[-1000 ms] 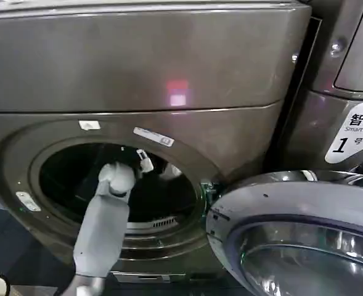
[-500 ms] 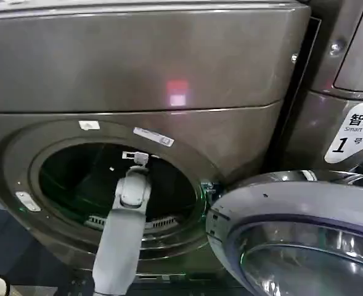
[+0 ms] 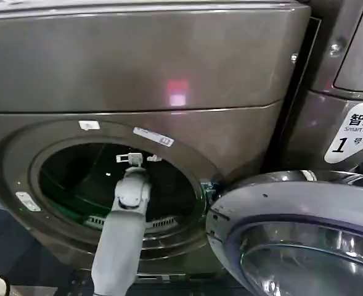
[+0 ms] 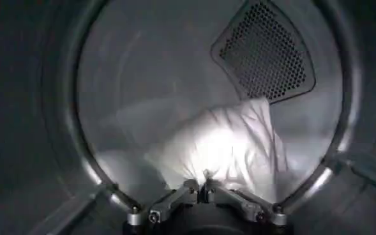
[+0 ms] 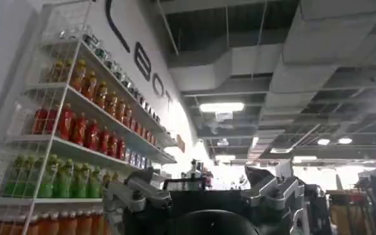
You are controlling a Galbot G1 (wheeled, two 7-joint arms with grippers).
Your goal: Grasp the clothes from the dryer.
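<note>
The dryer [image 3: 138, 68] is a dark grey-brown front-loader with its round porthole [image 3: 22, 161] open. My left arm reaches through the porthole, and the left gripper [image 3: 132, 158] is inside the drum. In the left wrist view, white crumpled clothes [image 4: 226, 144] lie on the drum floor below a perforated vent [image 4: 264, 51]. The left gripper [image 4: 203, 188] is shut at the near edge of the clothes, with a small tuft of cloth pinched between its tips. My right gripper [image 5: 203, 185] is parked away from the dryer, pointing up at a ceiling, open and empty.
The dryer's door [image 3: 292, 209] hangs open at the lower right, close to the left arm. A neighbouring machine [image 3: 347, 92] with a white "1" sticker stands to the right. Shelves of bottles [image 5: 73, 134] appear in the right wrist view.
A second ago my left arm was slightly further left in the porthole. It has moved slightly right, then held almost still over the last half second.
</note>
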